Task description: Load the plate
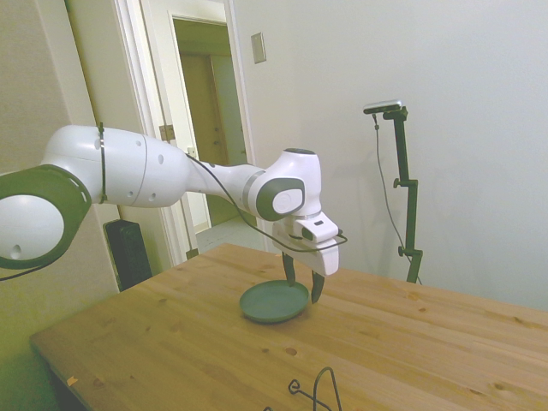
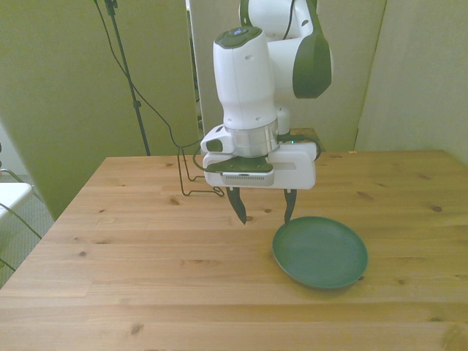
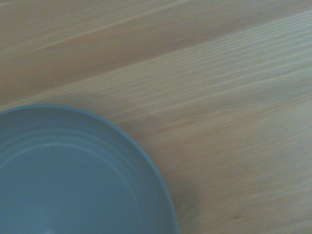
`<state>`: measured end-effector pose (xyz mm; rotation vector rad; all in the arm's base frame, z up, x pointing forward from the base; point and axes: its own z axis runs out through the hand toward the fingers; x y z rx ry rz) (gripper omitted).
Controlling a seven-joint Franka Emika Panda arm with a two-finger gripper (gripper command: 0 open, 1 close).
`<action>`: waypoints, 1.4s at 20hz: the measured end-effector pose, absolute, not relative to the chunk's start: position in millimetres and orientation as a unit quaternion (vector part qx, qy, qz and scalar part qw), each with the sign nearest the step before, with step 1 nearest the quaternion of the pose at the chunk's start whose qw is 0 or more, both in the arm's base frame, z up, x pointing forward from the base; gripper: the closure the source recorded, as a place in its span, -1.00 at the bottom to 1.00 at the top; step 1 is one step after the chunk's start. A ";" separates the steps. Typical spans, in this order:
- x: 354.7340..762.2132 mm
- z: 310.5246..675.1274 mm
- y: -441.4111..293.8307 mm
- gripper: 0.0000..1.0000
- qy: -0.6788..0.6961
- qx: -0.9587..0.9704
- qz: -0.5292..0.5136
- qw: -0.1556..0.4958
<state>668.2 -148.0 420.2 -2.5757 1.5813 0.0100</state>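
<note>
The teal-grey plate lies flat and empty on the wooden table, right of centre in the front view. In the side view the plate sits mid-table. My gripper hangs open just above the wood, off the plate's rim toward the front view's left, with one fingertip close to the rim. Nothing is between its fingers. From the side, the gripper stands at the plate's right edge. The wrist view catches part of the plate and bare wood beside it.
A dark wire rack stands on the table behind the gripper in the front view. The same wire rack shows at the side view's bottom edge. A cable runs along the arm to the gripper.
</note>
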 end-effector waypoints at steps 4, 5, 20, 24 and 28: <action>670.7 400.8 -152.5 -1.00 0.516 -0.854 0.017 0.072; 671.4 397.3 -152.0 -1.00 0.513 -0.855 0.020 0.077; 677.7 366.5 -139.7 -1.00 0.477 -0.868 0.036 0.131; 674.7 360.0 -139.8 1.00 0.477 -0.867 0.043 0.134; 673.4 357.0 -137.8 1.00 0.477 -0.867 0.048 0.135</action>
